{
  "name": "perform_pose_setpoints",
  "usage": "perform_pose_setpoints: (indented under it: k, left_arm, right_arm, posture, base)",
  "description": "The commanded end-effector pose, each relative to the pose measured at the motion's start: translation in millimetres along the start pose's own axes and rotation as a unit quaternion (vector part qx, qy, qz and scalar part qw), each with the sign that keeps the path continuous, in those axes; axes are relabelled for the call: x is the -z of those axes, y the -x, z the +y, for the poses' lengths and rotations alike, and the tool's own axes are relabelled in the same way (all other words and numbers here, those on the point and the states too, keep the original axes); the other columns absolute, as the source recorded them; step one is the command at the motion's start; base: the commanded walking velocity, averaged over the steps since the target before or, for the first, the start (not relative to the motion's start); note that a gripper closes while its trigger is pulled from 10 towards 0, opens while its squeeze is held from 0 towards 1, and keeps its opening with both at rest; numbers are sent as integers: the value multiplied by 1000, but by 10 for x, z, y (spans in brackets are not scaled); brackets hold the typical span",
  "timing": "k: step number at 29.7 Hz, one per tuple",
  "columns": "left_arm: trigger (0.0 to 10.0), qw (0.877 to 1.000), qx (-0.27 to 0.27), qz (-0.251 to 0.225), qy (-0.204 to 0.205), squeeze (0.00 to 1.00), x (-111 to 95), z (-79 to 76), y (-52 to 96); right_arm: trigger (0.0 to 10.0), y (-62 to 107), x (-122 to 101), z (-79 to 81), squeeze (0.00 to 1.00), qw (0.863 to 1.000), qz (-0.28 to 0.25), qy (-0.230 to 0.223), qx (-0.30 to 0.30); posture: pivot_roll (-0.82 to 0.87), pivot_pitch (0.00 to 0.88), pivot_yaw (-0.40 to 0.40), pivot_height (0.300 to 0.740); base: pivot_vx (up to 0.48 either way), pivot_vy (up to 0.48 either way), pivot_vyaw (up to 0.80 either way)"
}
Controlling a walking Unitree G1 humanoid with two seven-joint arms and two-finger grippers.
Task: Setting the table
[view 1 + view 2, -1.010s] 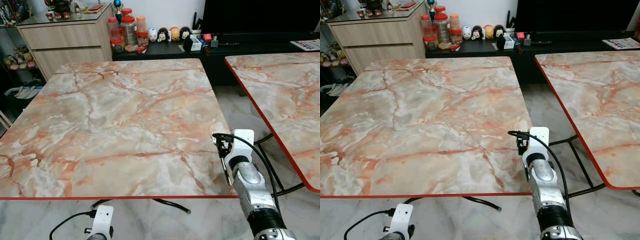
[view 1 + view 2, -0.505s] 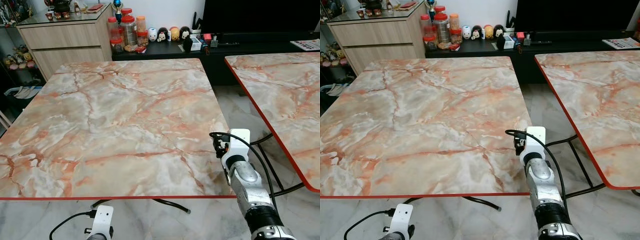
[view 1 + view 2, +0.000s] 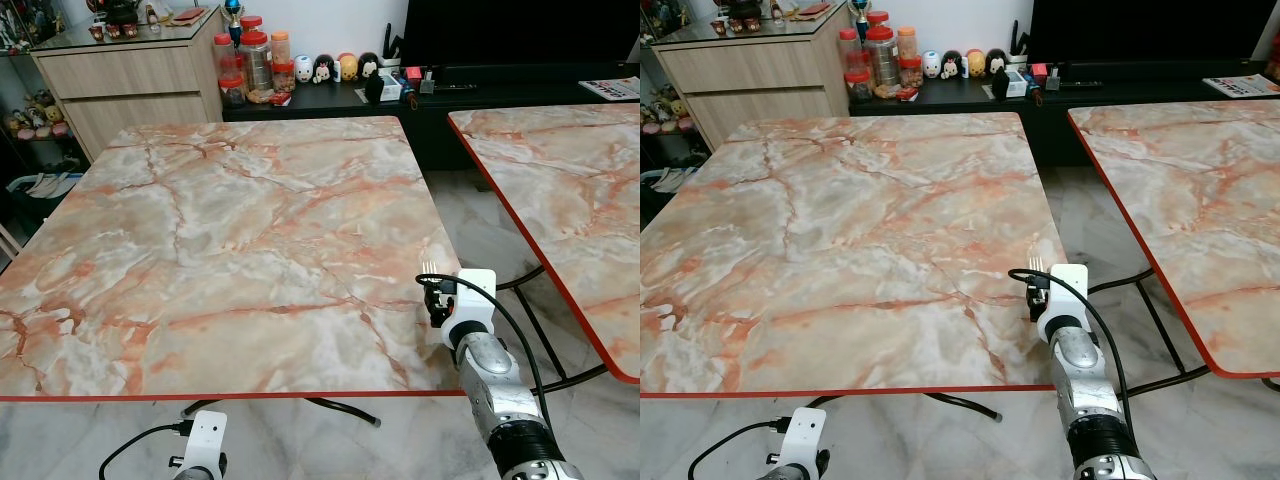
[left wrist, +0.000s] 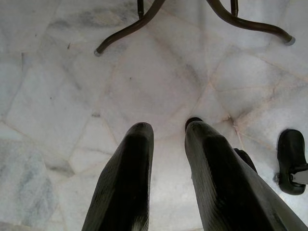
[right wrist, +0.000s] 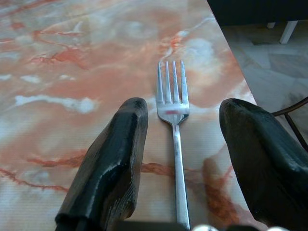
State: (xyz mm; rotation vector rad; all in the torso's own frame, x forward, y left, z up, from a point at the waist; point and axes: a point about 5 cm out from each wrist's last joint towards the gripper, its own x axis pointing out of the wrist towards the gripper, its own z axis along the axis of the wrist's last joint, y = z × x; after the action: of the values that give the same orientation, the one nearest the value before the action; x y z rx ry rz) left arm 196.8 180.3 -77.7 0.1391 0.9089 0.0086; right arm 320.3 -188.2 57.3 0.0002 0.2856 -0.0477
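Fork (image 5: 173, 139) flat on surface (image 3: 240, 240) near its right edge by the near right corner, tines toward far edge, between spread fingers (image 5: 111, 159) of right tool (image 5: 179, 144), untouched; left tool (image 4: 166, 168) open over floor (image 4: 62, 96).

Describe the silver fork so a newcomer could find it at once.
Start at the large square marble-patterned table with a red rim and go to its near right edge, where the right gripper hovers open. The slim silver metal four-tined fork lies flat there between the black fingers, the sole utensil on that tabletop.
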Motion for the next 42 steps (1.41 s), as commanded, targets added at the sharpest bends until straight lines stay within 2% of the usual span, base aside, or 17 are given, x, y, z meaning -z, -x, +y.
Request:
perform_pose_setpoints:
  k: [1, 20, 42]
  left_arm:
    - [10000, 1000, 2, 3, 3, 0, -2, -4, -2]
    - [10000, 1000, -1, 2, 5, 0, -8, 11, -3]
    - [10000, 1000, 4, 3, 7, 0, -8, 3, -4]
  right_arm:
    - [10000, -10, -12, 16, 0, 1000, 3, 0, -1]
    - [10000, 12, 132, 59, 0, 999, 32, 1, -9]
    - [10000, -1, 145, 90, 0, 999, 36, 1, -14]
  posture:
    - [-65, 0, 32, 740]
    - [-61, 0, 36, 740]
    - [-60, 0, 36, 740]
  base:
    - [0, 0, 0]
    - [0, 0, 0]
    - [0, 0, 0]
